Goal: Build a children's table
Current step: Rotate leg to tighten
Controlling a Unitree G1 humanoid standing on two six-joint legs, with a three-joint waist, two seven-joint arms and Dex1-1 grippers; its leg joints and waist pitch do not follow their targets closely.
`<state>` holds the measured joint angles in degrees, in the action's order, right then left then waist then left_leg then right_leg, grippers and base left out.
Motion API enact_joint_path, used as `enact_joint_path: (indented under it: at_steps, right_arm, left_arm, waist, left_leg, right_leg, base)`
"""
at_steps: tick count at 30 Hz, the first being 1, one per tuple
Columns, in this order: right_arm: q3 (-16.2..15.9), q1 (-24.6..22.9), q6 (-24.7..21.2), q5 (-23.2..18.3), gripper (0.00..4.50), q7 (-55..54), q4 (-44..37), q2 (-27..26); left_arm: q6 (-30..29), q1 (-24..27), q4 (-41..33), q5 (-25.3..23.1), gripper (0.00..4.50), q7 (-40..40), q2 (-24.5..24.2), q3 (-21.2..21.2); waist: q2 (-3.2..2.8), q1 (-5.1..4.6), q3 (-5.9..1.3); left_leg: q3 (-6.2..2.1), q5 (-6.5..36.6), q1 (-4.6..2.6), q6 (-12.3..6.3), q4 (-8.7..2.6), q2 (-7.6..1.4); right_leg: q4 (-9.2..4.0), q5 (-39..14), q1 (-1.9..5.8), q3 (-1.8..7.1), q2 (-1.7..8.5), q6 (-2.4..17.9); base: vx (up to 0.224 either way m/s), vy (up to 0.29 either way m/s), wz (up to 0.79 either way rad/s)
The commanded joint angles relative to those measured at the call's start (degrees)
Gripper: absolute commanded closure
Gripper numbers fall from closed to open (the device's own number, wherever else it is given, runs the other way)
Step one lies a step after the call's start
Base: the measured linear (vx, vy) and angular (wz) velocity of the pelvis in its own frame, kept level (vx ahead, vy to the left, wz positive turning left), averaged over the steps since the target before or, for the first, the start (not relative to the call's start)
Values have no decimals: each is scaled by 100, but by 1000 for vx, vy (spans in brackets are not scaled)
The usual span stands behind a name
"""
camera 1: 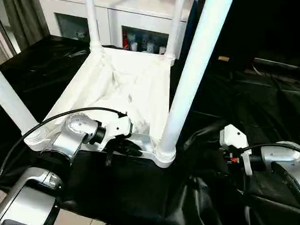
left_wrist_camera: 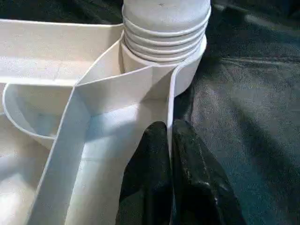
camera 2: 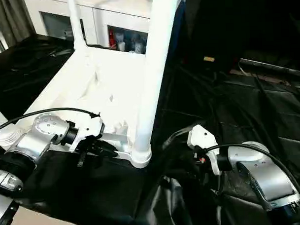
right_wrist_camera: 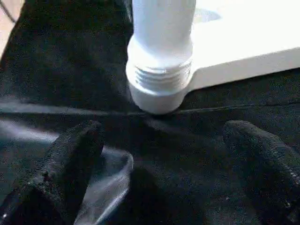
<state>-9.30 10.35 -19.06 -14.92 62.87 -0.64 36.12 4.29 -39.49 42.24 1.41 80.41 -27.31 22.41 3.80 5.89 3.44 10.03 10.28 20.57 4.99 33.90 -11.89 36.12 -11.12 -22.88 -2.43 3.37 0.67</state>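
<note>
A: Where is the white plastic children's table (camera 1: 134,88) placed?

B: It is laid upside down on a black glossy plastic sheet (camera 1: 248,109) which is spread over the whole surface and is wrinkled in many places. The ribbed underside is turned up, and four long white tubular legs are seen rising from the rounded corner sockets; the near right leg (camera 1: 190,76) is set in its ribbed socket (camera 1: 164,154).

A: How is the left gripper (left_wrist_camera: 169,154) described?

B: Its two black fingers are pressed together on the thin white outer rim (left_wrist_camera: 170,101) of the table top, just beside that near socket, so the rim is pinched between them.

A: And the right gripper (right_wrist_camera: 164,150)?

B: Its fingers are spread wide and nothing is held. It is kept low over the black sheet, near the same socket but apart from it.

A: What is seen of the room?

B: Behind the table a white cabinet with glass doors (camera 1: 132,24) is seen, with small bottles inside. A grey curtain (camera 1: 21,18) is hung at the far left, and a pale floor (camera 1: 70,221) is visible at the near edge of the sheet.
</note>
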Motion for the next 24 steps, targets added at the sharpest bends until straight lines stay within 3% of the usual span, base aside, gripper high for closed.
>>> enact_joint_path:
  at_steps: [1,4,5,6,9,11,14,15,19,20,24]
  right_arm:
    - [234,171,166,137,0,-545,366,-242]
    - [338,157,225,2,0,-724,589,-529]
    - [339,151,231,-7,0,-725,601,-542]
    - [337,126,245,-41,0,-715,642,-584]
    - [378,122,281,-127,0,-734,719,-688]
    - [371,129,242,-207,0,-649,711,-713]
    - [272,185,299,-191,0,-506,726,-740]
    - [212,257,365,-77,0,-567,806,-781]
    - [134,526,617,261,0,-969,1210,-966]
    - [90,589,655,315,0,-1028,1292,-994]
    - [21,732,494,272,0,-982,1445,-1092]
  left_arm:
    - [-495,350,-297,-169,444,-461,27,13]
    - [-1170,716,-909,-114,444,-1099,288,-111]
    - [-1238,744,-965,-87,444,-1155,323,-137]
    - [-1462,853,-1202,-7,444,-1412,471,-245]
    - [-1872,1175,-1990,-1,444,-1931,739,-327]
    - [-1936,1299,-2237,-40,444,-2008,758,-294]
    - [-1755,1356,-2213,-131,444,-2090,789,-237]
    - [-1761,1367,-2224,-132,444,-1990,767,-200]
    - [-1841,1414,-2430,-202,444,-1843,648,-97]
    - [-1931,1443,-2540,-201,444,-1855,617,-75]
    - [-2126,1456,-2759,-159,444,-1720,514,-3]
  waist:
    - [47,-1,-354]
    - [43,-20,-356]
    - [89,-38,-367]
    - [80,-39,-360]
    - [139,-58,-370]
    - [137,-74,-361]
    - [163,-64,-354]
    - [144,-57,-356]
    - [118,-88,-358]
    - [113,-82,-369]
    - [108,-82,-385]
  left_leg:
    - [-47,1141,-6,-15,-396,-156]
    - [-37,1202,-47,-6,-387,-159]
    - [-26,1191,-42,-21,-380,-172]
    - [-31,1153,-23,-67,-381,-167]
    - [-17,1016,4,-186,-358,-143]
    - [-15,987,23,-232,-359,-129]
    - [-2,1078,-4,-272,-355,-122]
    - [-10,1107,-14,-258,-364,-128]
    - [-20,1211,-17,-125,-384,-120]
    - [-17,1229,-47,-104,-375,-133]
    - [-10,1112,-40,-138,-381,-137]
  right_leg:
    - [-463,-1489,273,222,474,1008]
    - [-478,-1540,253,226,456,1010]
    - [-456,-1448,268,229,457,1043]
    - [-456,-1452,276,221,459,1038]
    - [-471,-1488,287,222,443,948]
    - [-502,-1692,280,222,435,833]
    - [-555,-1948,233,227,410,700]
    - [-558,-2022,225,227,418,655]
    - [-560,-2099,208,220,413,657]
    - [-549,-2052,191,229,426,685]
    - [-488,-1435,217,233,396,875]
  base:
    - [0,0,0]
    - [0,0,0]
    - [0,0,0]
    - [0,0,0]
    - [0,0,0]
    - [0,0,0]
    - [0,0,0]
    - [0,0,0]
    - [0,0,0]
    - [0,0,0]
    - [0,0,0]
